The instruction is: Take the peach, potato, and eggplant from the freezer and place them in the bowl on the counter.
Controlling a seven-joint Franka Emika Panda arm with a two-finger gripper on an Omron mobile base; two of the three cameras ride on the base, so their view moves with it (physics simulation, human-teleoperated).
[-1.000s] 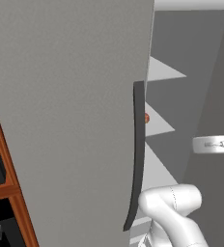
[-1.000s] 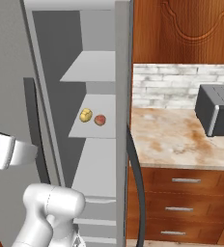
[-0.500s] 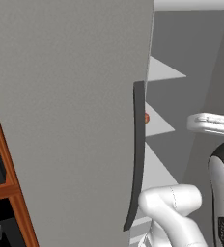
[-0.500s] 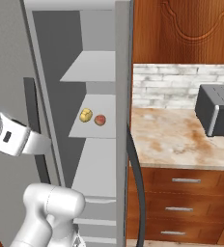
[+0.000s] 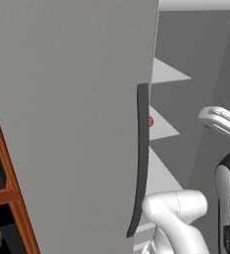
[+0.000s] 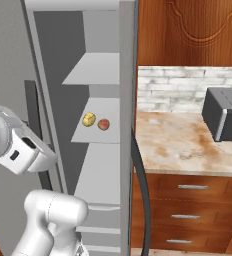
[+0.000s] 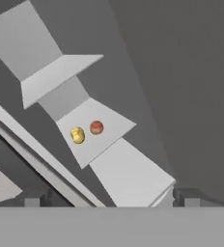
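On the freezer's middle shelf the potato and peach were seen side by side, about halfway back. Open room lay around them. Gripper fingers were spread wide, holding nothing.

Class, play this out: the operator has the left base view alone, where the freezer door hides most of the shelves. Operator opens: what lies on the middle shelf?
Observer: Two items, the potato and the peach, side by side on one shelf.
Operator: Are they touching?
Observer: No, the hand view shows a small gap between them.
Operator: What stands right of the freezer?
Observer: The counter, with a dark appliance at its back.
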